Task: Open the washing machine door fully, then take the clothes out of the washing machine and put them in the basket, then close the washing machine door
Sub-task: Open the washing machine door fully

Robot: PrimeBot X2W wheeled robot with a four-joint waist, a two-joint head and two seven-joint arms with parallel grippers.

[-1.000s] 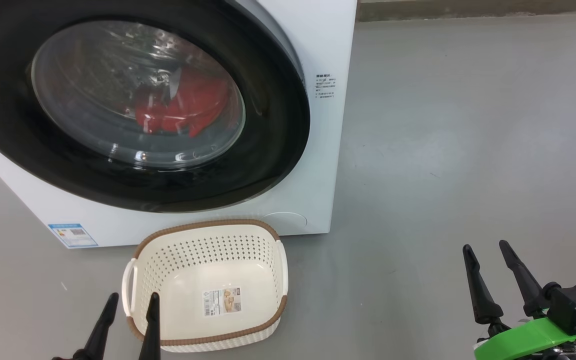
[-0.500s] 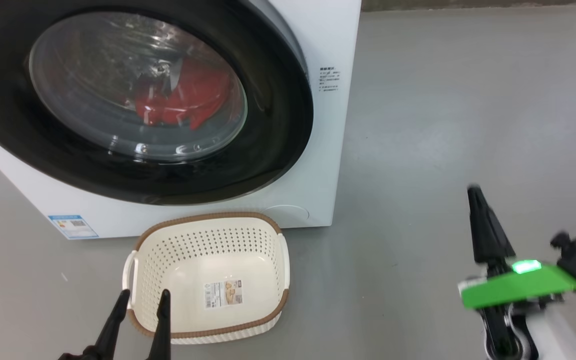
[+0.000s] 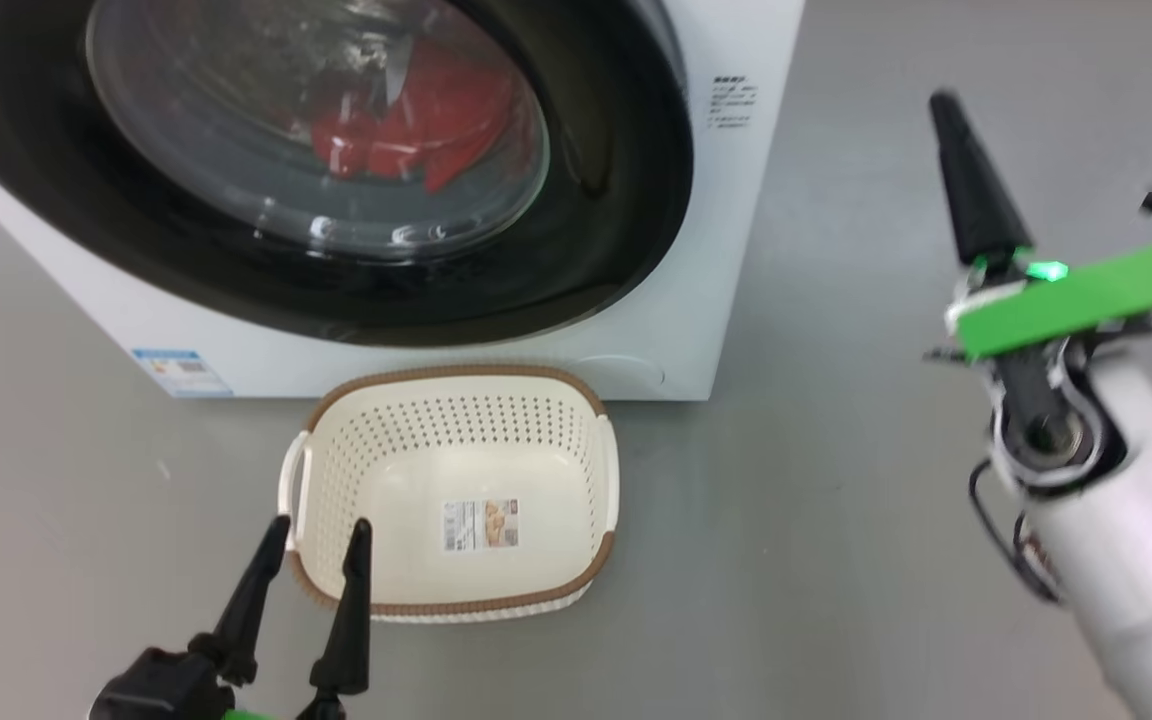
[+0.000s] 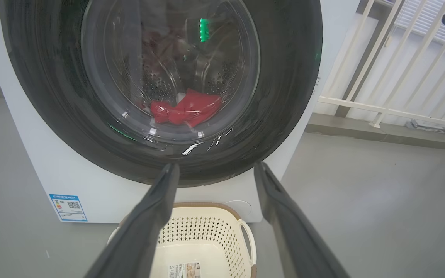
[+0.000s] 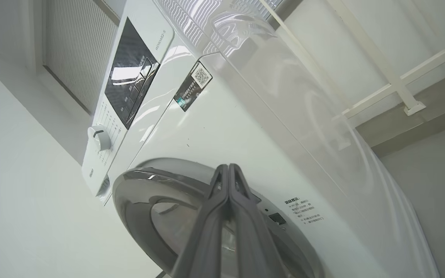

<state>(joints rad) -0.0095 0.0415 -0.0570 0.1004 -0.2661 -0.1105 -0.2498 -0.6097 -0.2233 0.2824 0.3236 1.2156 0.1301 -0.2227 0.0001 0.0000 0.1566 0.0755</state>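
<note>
The white washing machine (image 3: 736, 250) stands ahead with its black-rimmed round door (image 3: 626, 200) closed against the front. Red clothes (image 3: 406, 130) lie inside the drum, seen through the glass window, also in the left wrist view as red clothes (image 4: 185, 112). The cream basket (image 3: 456, 490) with a brown rim sits empty on the floor before the machine. My left gripper (image 3: 321, 535) is open, low by the basket's near-left corner. My right gripper (image 3: 941, 105) is shut and empty, raised to the right of the machine; in its own view its fingertips (image 5: 228, 168) point at the door's edge (image 5: 149, 181).
Grey floor (image 3: 836, 550) spreads to the right of the machine and basket. A white railing (image 4: 392, 77) stands behind and right of the machine. The control panel and dial (image 5: 99, 138) show at the machine's top.
My right arm has risen and swung toward the machine, and its fingers have closed together. The head camera has shifted, so the machine and basket sit further right and higher.
</note>
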